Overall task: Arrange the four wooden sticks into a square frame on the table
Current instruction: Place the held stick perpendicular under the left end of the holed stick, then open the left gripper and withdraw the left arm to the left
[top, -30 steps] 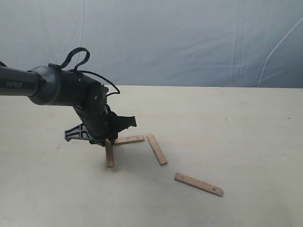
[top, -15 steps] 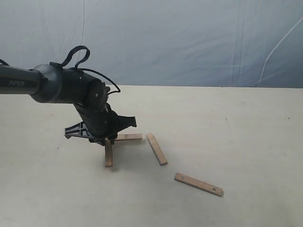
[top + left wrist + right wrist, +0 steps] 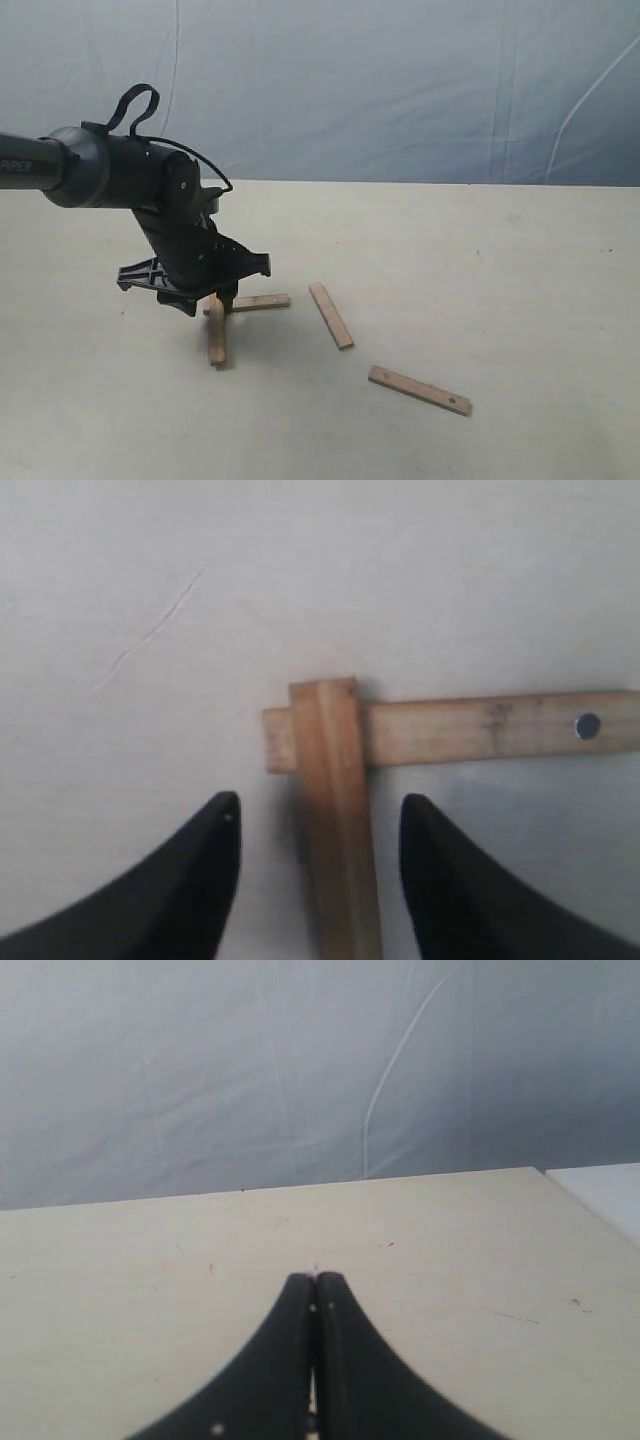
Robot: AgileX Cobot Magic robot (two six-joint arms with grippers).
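Under left hand [image 3: 320, 800], open and empty, 1 stick [image 3: 332, 770] lies between fingers [image 3: 200, 880], end atop 2nd stick [image 3: 480, 730].

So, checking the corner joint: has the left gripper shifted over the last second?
Yes, the left gripper slid left, away from the diagonal stick, which stayed put.

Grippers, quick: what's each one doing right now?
Left gripper: open, jaws straddling a wooden stick, not clamped on it.
Right gripper: shut, holding nothing.
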